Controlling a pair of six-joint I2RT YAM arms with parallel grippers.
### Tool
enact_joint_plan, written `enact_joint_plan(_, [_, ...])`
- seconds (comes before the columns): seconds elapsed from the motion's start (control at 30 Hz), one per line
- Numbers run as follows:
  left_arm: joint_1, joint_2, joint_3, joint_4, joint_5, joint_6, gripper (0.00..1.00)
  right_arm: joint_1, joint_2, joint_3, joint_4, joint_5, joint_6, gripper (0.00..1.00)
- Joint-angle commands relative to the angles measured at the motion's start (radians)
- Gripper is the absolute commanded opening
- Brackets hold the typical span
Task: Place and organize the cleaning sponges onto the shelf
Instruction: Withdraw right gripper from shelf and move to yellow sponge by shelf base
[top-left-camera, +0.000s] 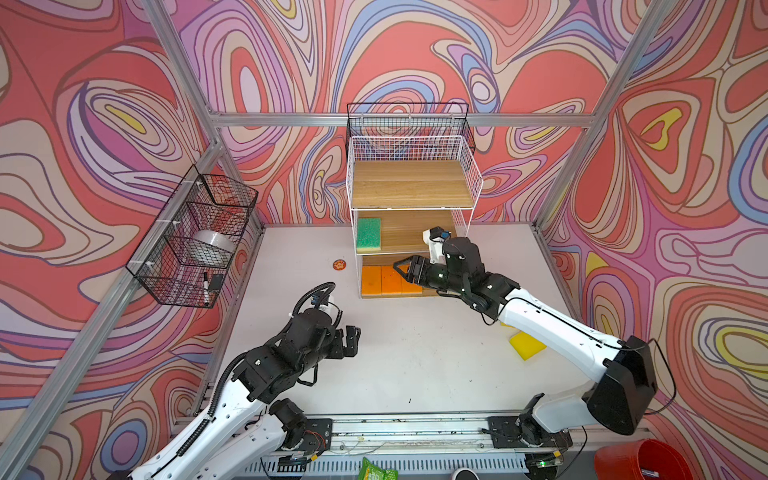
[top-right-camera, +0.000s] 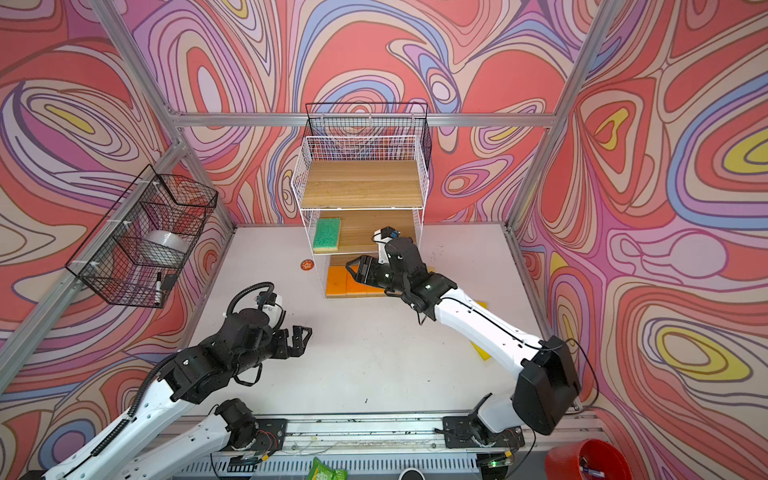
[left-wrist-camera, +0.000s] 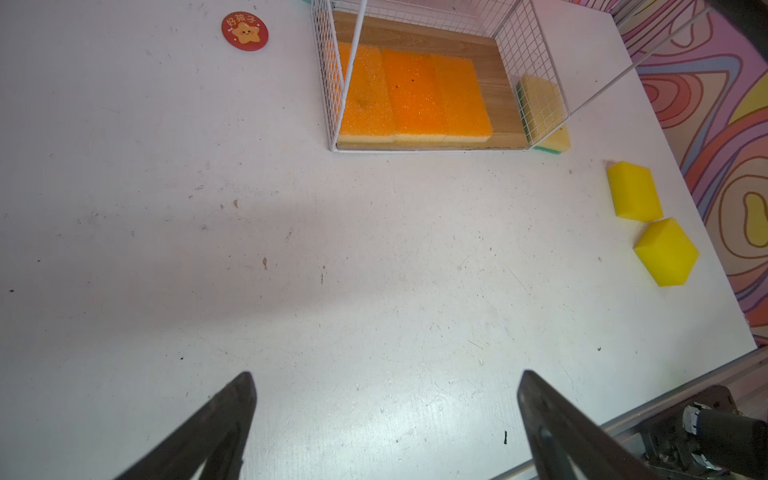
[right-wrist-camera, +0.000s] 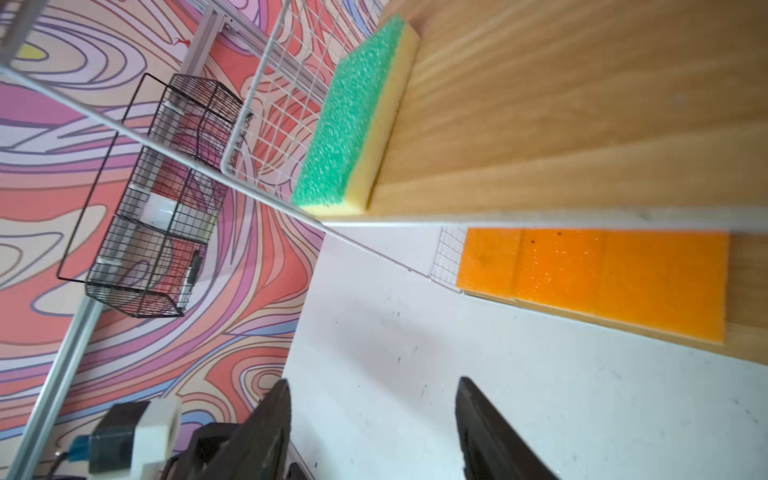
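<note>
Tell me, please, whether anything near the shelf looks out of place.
Yes: a green sponge lies outside the shelf, on the table beside its lowest tier, pale yellow back showing. Two yellow sponges also lie loose on the table, at differing angles.

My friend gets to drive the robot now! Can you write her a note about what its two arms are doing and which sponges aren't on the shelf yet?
Left gripper: jaws open, empty, above the table.
Right gripper: jaws open, empty, in front of the shelf, at its lower tiers.
Done: three orange sponges lie side by side on the bottom board. One green sponge lies at the left end of the middle board.
Left to do: the second green sponge, pale back up, lies on the table beside the shelf's right side. Two yellow sponges lie on the table's right side. The top board is bare.
</note>
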Motion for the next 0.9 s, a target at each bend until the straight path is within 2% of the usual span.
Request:
enact_joint_plan(0.0, [-0.032,0.031,-0.024,0.06,-0.02,-0.015,0.99,0.033,-0.105,-0.103,-0.071,0.073,-0.034,0.66])
enact_joint_plan(0.13, [-0.114,0.094,-0.065,0.116,-0.092,-0.049,0.99,0.032,-0.278,-0.275,-0.158,0.138,-0.015,0.7])
enact_joint_plan(0.23, [-0.122,0.104,-0.121,0.179,-0.092,-0.087,0.99,0.018,-0.413,-0.367,-0.248,0.208,0.004,0.73])
enact_joint_plan(0.3, [-0.121,0.097,-0.161,0.218,-0.092,-0.104,0.98,-0.02,-0.487,-0.418,-0.297,0.208,0.021,0.71])
enact_joint_plan(0.43, [-0.121,0.109,-0.2,0.256,-0.1,-0.111,0.97,-0.17,-0.55,-0.476,-0.364,0.154,-0.004,0.66])
enact_joint_plan(0.67, [-0.122,0.205,-0.223,0.339,-0.092,-0.108,0.98,-0.497,-0.346,-0.494,-0.236,-0.072,-0.109,0.65])
enact_joint_plan(0.8, [-0.118,0.264,-0.238,0.413,-0.079,-0.107,0.98,-0.587,-0.154,-0.427,-0.137,-0.112,-0.141,0.62])
enact_joint_plan(0.87, [-0.103,0.307,-0.232,0.442,-0.05,-0.109,0.99,-0.601,-0.038,-0.362,-0.117,-0.088,-0.16,0.61])
